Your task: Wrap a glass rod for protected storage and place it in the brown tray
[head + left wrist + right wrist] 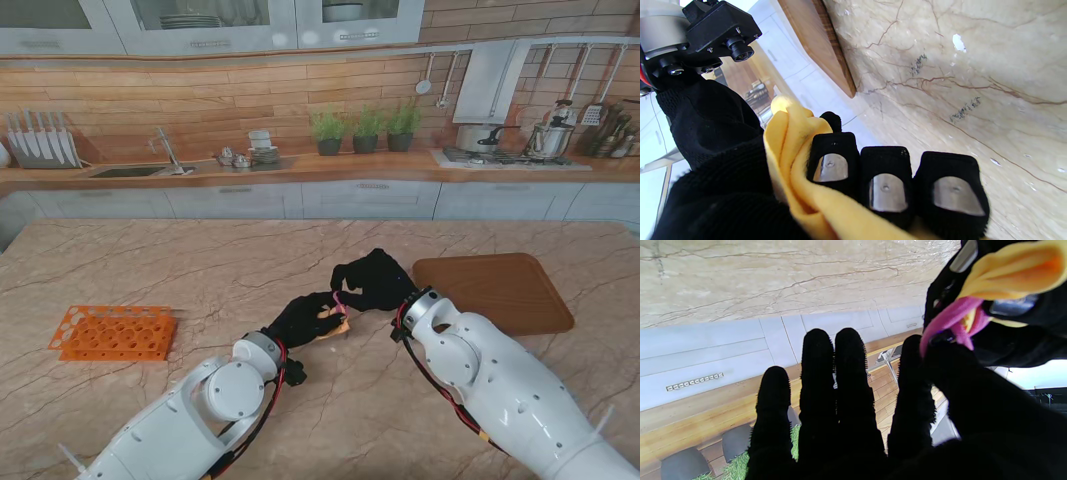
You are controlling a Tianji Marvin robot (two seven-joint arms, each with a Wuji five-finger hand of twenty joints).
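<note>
Right now both hands are meeting near the middle of the table (200,270), well in from every edge. The left hand (303,320) is gripping a yellow cloth (796,166) bundle, its fingers (886,186) curled tightly around the folds, so it is closed on the cloth. The glass rod itself is not showing anywhere (presumably hidden inside the folds, though I cannot tell from these views). The right hand (376,280) is sitting just beside the left, touching at the bundle; its thumb and index finger are pinching a pink band (950,323) at the end of the cloth, while the other three fingers (826,380) are stretching out straight and apart, holding nothing. The brown tray (495,290) is lying flat toward the right edge of the table, just beside the right hand. An orange rack (112,333) is standing near the left edge, well apart from both hands.
</note>
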